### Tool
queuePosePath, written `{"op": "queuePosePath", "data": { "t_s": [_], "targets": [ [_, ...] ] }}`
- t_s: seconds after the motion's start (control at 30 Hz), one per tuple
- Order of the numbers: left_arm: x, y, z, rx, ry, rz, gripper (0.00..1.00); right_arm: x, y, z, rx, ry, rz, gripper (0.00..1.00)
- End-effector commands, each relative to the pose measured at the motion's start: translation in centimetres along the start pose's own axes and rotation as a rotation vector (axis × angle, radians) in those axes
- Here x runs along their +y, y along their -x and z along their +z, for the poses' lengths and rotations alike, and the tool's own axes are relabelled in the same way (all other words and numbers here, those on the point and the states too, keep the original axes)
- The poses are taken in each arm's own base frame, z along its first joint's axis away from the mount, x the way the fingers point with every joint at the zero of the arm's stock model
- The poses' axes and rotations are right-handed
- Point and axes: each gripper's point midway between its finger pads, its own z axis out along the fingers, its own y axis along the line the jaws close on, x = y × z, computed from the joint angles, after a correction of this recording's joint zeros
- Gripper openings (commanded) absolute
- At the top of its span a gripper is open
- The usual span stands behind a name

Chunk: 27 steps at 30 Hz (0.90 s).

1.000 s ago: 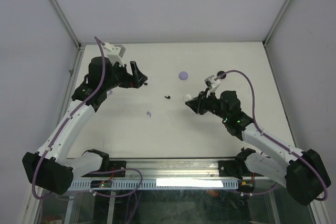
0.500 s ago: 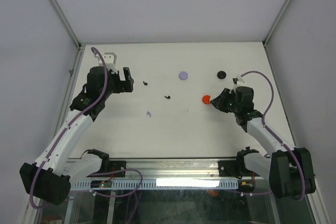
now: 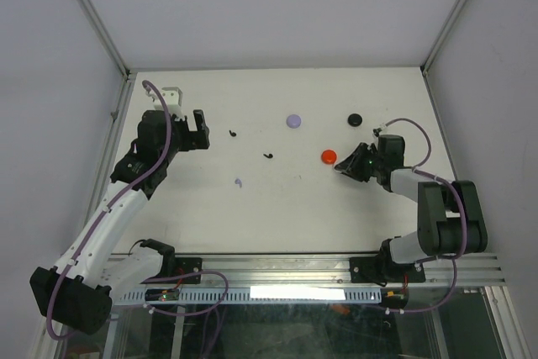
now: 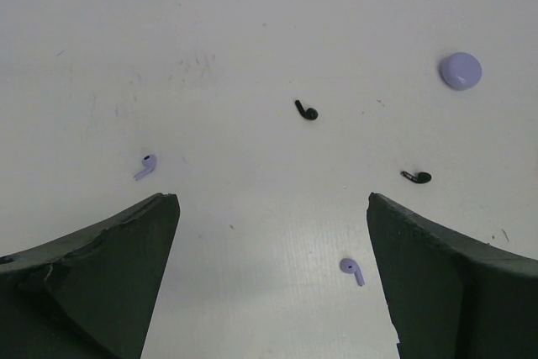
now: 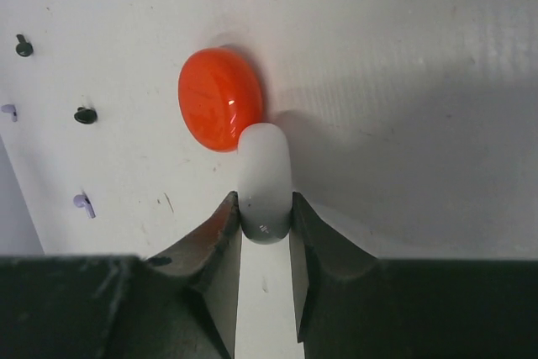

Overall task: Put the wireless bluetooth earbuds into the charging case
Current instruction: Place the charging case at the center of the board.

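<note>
So far, nothing on the desk (image 3: 277, 216) was put away: the left gripper (image 4: 271, 201) stood wide and empty, and the right gripper (image 5: 265, 208) pinched a white rounded piece (image 5: 264, 161) just beside the red case (image 5: 220, 98). The tiny black earbuds (image 4: 307, 111) and lilac earbuds (image 4: 145, 166) lay loose on the desk, outside any case.

Top camera looks down; wrist cameras hug the same table (image 3: 277, 208).

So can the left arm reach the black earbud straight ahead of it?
Probably yes. The left gripper is wide open, and that black earbud lies alone on the bare table ahead, with nothing between them.
</note>
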Motion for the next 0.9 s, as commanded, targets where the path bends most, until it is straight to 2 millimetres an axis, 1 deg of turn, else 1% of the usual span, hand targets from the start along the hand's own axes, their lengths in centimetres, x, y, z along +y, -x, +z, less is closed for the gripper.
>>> {"op": "queuePosePath", "data": {
  "t_s": [0.0,0.2,0.3,0.47,0.53,0.57,0.6,0.63,0.73,0.8,0.87],
  "targets": [
    [0.2,1.2,0.0,-0.052,-0.002,0.018,0.99,1.7,1.1,0.6,0.008,0.074,0.012,0.24],
    [0.1,1.4,-0.3,-0.061,-0.007,0.018,0.99,0.1,0.6,-0.3,0.013,-0.029,-0.003,0.49],
    [0.0,1.5,-0.4,-0.065,-0.013,0.014,0.99,-0.1,0.6,-0.8,0.018,-0.054,-0.022,0.54],
    [0.0,1.4,-0.4,-0.064,-0.013,0.017,0.99,-1.1,1.1,-1.7,0.001,-0.133,-0.066,0.59],
    [0.1,1.4,-0.4,-0.065,-0.01,0.016,0.99,-0.8,1.5,-2.3,-0.014,-0.151,-0.1,0.62],
    [0.1,1.5,-0.4,-0.066,-0.011,0.016,0.99,-0.4,2.1,-2.6,-0.034,-0.16,-0.127,0.65],
    [0.1,1.4,-0.5,-0.066,-0.011,0.016,0.99,0.4,2.6,-2.9,-0.055,-0.164,-0.172,0.68],
    [0.2,1.5,-0.5,-0.067,-0.006,0.018,0.99,1.6,3.0,-3.1,-0.069,-0.162,-0.237,0.7],
    [0.5,1.6,-0.5,-0.071,0.006,0.015,0.99,5.3,5.1,-3.4,-0.138,-0.153,-0.385,0.73],
    [0.5,1.6,-0.4,-0.069,0.005,0.015,0.99,7.7,6.1,-2.8,-0.168,-0.116,-0.476,0.76],
    [0.5,1.5,-0.4,-0.066,0.003,0.014,0.99,10.1,6.5,-1.9,-0.176,-0.049,-0.561,0.79]
  ]
}}
